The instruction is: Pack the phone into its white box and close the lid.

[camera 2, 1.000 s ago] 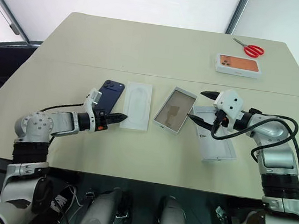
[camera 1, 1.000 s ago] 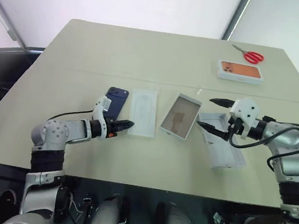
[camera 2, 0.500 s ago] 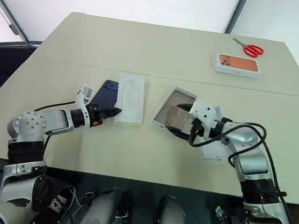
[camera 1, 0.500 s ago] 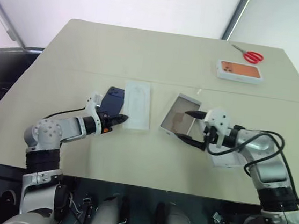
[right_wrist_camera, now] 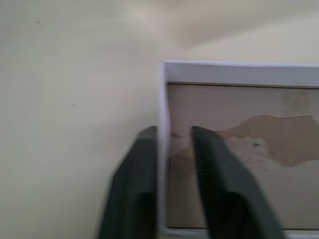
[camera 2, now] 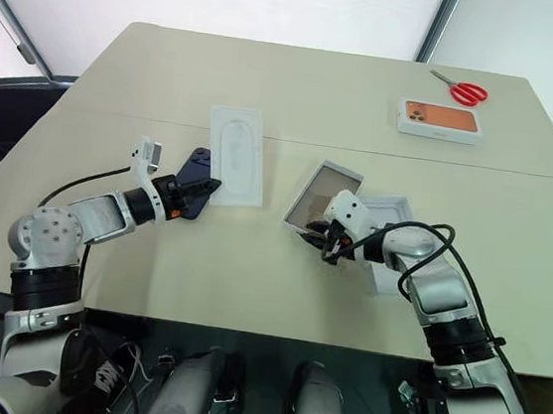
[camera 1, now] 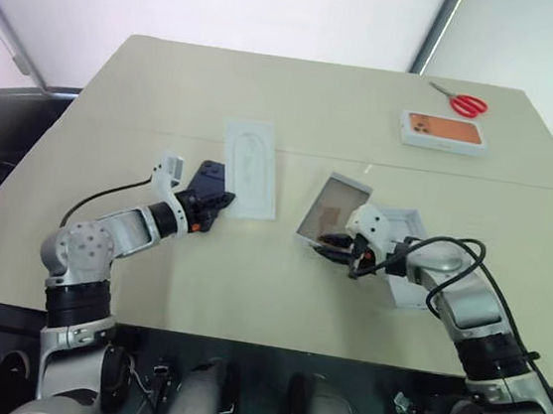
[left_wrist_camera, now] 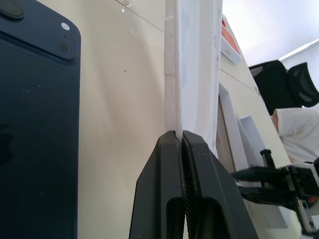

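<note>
Near the middle of the beige table [camera 1: 151, 83], the white box [camera 1: 334, 210] lies open side up with its tan floor showing, and the right gripper [camera 1: 333, 246] has its two fingers closing on the box's near wall, one finger [right_wrist_camera: 133, 194] outside and one inside, as the right wrist view shows. Just right of the box, partly behind the right arm, rests the lid [camera 1: 403, 251], its pale inner face up. At centre left, the left gripper [left_wrist_camera: 180, 142] has its jaws pressed together on the edge of the flat white insert [camera 1: 249, 167], which slants away toward the upper middle of the frame. The phone [camera 1: 203, 183] lies flat just left of that insert, dark blue, its camera corner seen in the left wrist view, outside the box. In the upper right sit a second white box printed with an orange phone [camera 1: 444, 131] and, beyond it near the table's far edge, red scissors [camera 1: 458, 101]. The upper left of the tabletop and the near strip along the front edge are bare. Counted: one phone, one insert, one lid, two boxes, one pair of scissors.
</note>
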`<action>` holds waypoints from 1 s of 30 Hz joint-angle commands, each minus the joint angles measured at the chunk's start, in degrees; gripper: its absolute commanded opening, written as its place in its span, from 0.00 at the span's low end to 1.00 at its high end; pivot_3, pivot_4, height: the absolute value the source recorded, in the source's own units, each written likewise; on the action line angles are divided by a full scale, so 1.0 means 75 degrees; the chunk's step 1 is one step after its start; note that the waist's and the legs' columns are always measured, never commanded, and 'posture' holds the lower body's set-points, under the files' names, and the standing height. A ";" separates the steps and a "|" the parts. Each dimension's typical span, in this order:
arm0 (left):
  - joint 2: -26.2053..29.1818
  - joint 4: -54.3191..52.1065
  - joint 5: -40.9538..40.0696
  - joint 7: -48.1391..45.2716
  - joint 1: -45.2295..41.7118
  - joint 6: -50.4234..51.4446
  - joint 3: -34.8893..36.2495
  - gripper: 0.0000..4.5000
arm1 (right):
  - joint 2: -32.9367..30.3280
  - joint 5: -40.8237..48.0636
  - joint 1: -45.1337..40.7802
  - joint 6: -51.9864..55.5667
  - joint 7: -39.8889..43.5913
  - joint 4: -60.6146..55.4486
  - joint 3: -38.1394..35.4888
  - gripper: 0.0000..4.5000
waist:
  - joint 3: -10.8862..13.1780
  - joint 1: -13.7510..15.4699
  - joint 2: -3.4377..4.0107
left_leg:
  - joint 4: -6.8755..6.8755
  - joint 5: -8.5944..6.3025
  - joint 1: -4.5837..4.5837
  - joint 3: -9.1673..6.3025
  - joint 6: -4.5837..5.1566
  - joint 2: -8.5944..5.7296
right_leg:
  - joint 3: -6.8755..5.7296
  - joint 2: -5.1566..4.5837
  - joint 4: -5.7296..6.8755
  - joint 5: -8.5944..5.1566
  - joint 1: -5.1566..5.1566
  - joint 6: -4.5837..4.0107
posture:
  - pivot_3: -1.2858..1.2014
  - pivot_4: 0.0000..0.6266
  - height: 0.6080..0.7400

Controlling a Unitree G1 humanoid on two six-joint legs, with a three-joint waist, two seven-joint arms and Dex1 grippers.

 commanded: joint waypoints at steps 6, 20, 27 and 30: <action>0.0037 0.0285 -0.1052 0.0307 -0.0618 0.0849 0.0560 0.00 | 0.0122 0.0145 0.0072 -0.0679 0.0630 -0.0470 0.0255 0.01 | 0.0001 -0.0001 -0.0002 | 0.0000 0.0001 0.0000 -0.0001 0.0001 -0.0001 | -0.0004 0.0005 0.0001 0.0000 0.0000 0.0001 | 0.52 0.24 0.98; -0.0005 0.0022 -0.1242 0.0606 -0.0516 0.1145 0.0334 0.00 | 0.0493 -0.0032 -0.0101 -0.1249 0.0976 -0.0332 0.0611 0.30 | 0.0001 -0.0018 -0.0003 | 0.0000 0.0001 0.0001 -0.0001 0.0001 -0.0002 | -0.0007 0.0007 0.0003 0.0000 0.0001 0.0002 | 0.52 0.24 0.98; -0.0226 -0.0016 -0.1387 0.0780 -0.0443 0.1051 0.0298 0.00 | -0.0067 0.0346 -0.0189 -0.1023 0.0821 -0.0472 -0.0426 0.76 | 0.0001 0.0031 -0.0003 | 0.0001 0.0000 0.0000 -0.0001 -0.0001 -0.0005 | -0.0005 0.0001 0.0002 0.0000 0.0001 0.0001 | 0.52 0.24 0.98; -0.0337 0.0056 -0.1464 0.0822 -0.0452 0.1078 0.0310 0.00 | -0.0336 0.0724 -0.0078 -0.0721 0.0903 -0.0420 -0.0928 0.76 | 0.0001 0.0030 -0.0003 | 0.0000 0.0000 0.0000 -0.0001 0.0000 -0.0004 | -0.0003 0.0001 0.0002 0.0000 0.0001 0.0001 | 0.52 0.24 0.98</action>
